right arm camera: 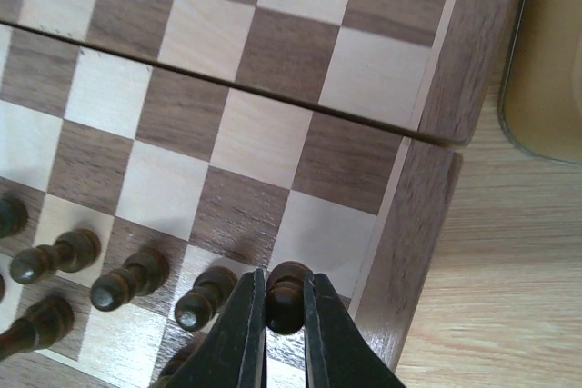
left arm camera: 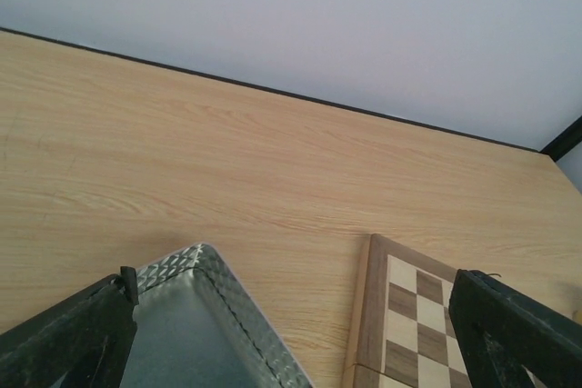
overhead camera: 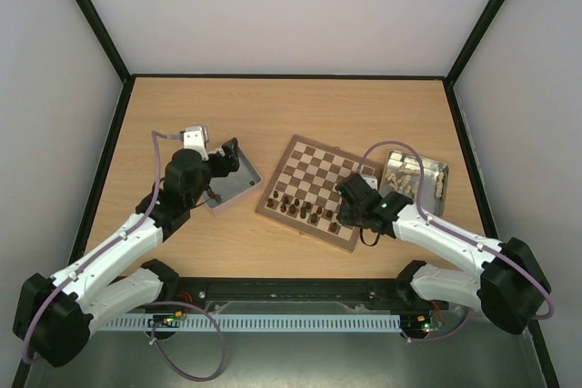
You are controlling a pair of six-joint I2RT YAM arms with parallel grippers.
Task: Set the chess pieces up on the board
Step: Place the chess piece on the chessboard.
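Observation:
The board [overhead camera: 314, 170] lies mid-table, tilted, with several dark chess pieces [overhead camera: 300, 207] standing along its near rows. My right gripper [overhead camera: 348, 209] is over the board's near right corner, shut on a dark pawn [right arm camera: 285, 296]. Other dark pawns [right arm camera: 127, 280] stand to its left on the board [right arm camera: 273, 52]. My left gripper [overhead camera: 227, 163] hangs open and empty over a grey tray [overhead camera: 233, 183]. In the left wrist view its fingers [left arm camera: 68, 338] frame the tray's corner [left arm camera: 214, 270] and the board's edge [left arm camera: 364, 315].
A second tray [overhead camera: 438, 172] with light-coloured pieces sits right of the board; its rim shows in the right wrist view [right arm camera: 546, 61]. The table has dark edges and grey walls around it.

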